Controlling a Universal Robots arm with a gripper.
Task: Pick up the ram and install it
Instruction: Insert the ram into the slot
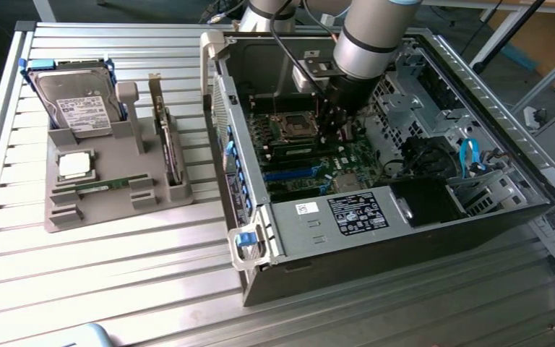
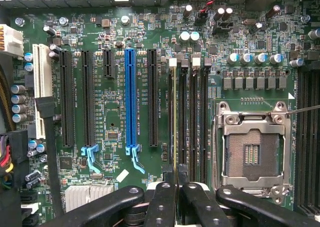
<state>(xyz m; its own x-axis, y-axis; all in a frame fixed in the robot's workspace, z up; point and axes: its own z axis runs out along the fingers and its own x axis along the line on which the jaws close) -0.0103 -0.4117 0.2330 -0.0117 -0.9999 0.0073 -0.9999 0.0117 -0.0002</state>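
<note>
Green ram [image 2: 174,117] stands on edge in the memory slot furthest from the empty CPU socket [image 2: 252,154], its thin top edge running out from between the fingertips. Gripper [image 2: 176,193] is pinched nearly together on that edge, straight over the slot, likely so the stick seats square. Exterior view: gripper [image 1: 334,136] reaches down into the open case [image 1: 393,238], socket at its 9 o'clock. Counts: 4 memory slots beside the socket, 1 blue slot [image 2: 130,97], 1 white slot [image 2: 42,87]. Grey tray [image 1: 95,217] at 9 o'clock of the case props parts up for easy grabbing: 1 hard drive [image 1: 77,101], 1 processor chip [image 1: 75,165], 1 expansion card [image 1: 170,148], 1 more green stick [image 1: 104,185].
</note>
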